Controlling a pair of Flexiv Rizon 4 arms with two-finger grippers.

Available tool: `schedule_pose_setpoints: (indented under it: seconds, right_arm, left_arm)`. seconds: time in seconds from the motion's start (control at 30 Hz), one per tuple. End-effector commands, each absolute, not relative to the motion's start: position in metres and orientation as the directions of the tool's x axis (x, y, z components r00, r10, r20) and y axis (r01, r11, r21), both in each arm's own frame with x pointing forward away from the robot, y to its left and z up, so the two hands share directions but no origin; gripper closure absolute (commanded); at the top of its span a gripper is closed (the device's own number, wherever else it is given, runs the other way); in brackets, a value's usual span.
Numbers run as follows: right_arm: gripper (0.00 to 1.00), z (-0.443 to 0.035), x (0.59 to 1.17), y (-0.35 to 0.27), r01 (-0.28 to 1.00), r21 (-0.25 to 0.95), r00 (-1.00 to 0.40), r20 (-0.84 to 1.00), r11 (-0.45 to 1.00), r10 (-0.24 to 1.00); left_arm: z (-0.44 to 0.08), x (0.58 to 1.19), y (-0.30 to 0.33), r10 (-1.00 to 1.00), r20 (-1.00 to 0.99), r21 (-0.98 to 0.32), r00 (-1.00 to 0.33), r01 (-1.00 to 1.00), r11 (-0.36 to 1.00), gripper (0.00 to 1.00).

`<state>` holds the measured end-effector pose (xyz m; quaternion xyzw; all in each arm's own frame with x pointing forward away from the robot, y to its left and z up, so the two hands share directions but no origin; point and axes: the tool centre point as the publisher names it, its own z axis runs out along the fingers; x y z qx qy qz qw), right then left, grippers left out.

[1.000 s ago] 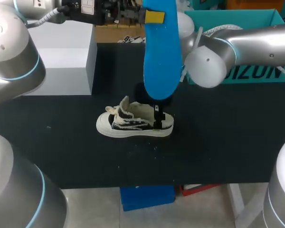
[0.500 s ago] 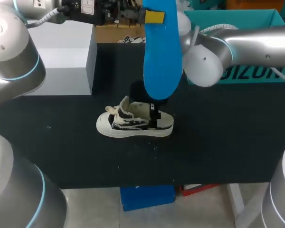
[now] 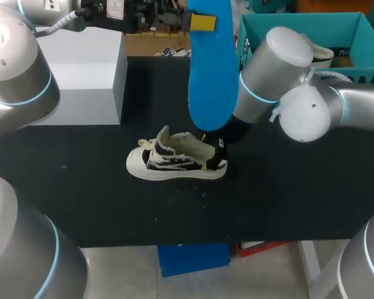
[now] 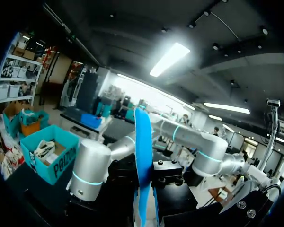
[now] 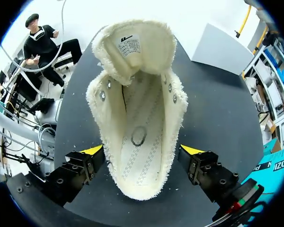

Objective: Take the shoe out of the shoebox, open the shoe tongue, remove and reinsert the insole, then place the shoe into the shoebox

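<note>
Blue is the one to watch. The insole (image 3: 212, 68) hangs upright, high over the desk (image 3: 299, 193), with the left claw (image 3: 201, 22) clamped on its upper end. Its lower end hangs well above the shoe (image 3: 174, 159). The shoe stands on its sole on the desk, well apart from the shoebox (image 3: 336, 28) at the far right. The tongue (image 5: 135, 47) is folded forward and the inside of the shoe lies bare.

Your risks, as I judge them:
- If you lower the insole on this line, it may catch the frayed collar and buckle instead of sliding toward the toe.
- The shoe looks light. Unless the right claw (image 5: 142, 152) takes a firm hold, a push from the insole could skid or tip it.
- The right arm crowds the insole, so the two may brush.

Your left arm reaches in from the far left with its claw held high. Your right arm comes in from the right, wrist bent down. Its claw is spread either side of the heel and not visibly squeezing it.
</note>
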<state>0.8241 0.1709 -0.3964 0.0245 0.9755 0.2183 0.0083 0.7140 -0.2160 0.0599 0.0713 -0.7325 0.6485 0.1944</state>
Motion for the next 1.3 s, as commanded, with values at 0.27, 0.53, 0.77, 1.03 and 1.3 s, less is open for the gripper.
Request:
schedule_pose_setpoints:
  seconds: [0.27, 0.53, 0.77, 1.03, 1.3]
  right_arm:
    - [0.0, -0.408, 0.823, 0.167, 0.037, 0.677, -0.998, -0.011, 0.735, 0.061]
    - [0.0, -0.421, 0.821, 0.168, 0.049, 0.759, -0.996, -0.009, 0.649, 0.085]
    - [0.0, -0.429, 0.82, 0.164, 0.053, 0.797, -0.995, -0.008, 0.602, 0.099]
    - [0.0, -0.441, 0.819, 0.16, 0.063, 0.8, -0.995, 0.003, 0.596, 0.101]
    - [0.0, -0.448, 0.82, 0.158, 0.076, 0.806, -0.994, 0.016, 0.587, 0.107]
  left_arm:
    - [0.059, 0.714, -0.218, 0.146, 0.376, -0.923, -0.915, -0.356, 0.147, 1.0]
    - [0.059, 0.714, -0.218, 0.146, 0.376, -0.923, -0.915, -0.356, 0.147, 1.0]
    - [0.059, 0.714, -0.218, 0.146, 0.376, -0.923, -0.915, -0.356, 0.147, 1.0]
    - [0.059, 0.714, -0.218, 0.146, 0.376, -0.923, -0.915, -0.356, 0.147, 1.0]
    - [0.059, 0.714, -0.218, 0.146, 0.376, -0.923, -0.915, -0.356, 0.147, 1.0]
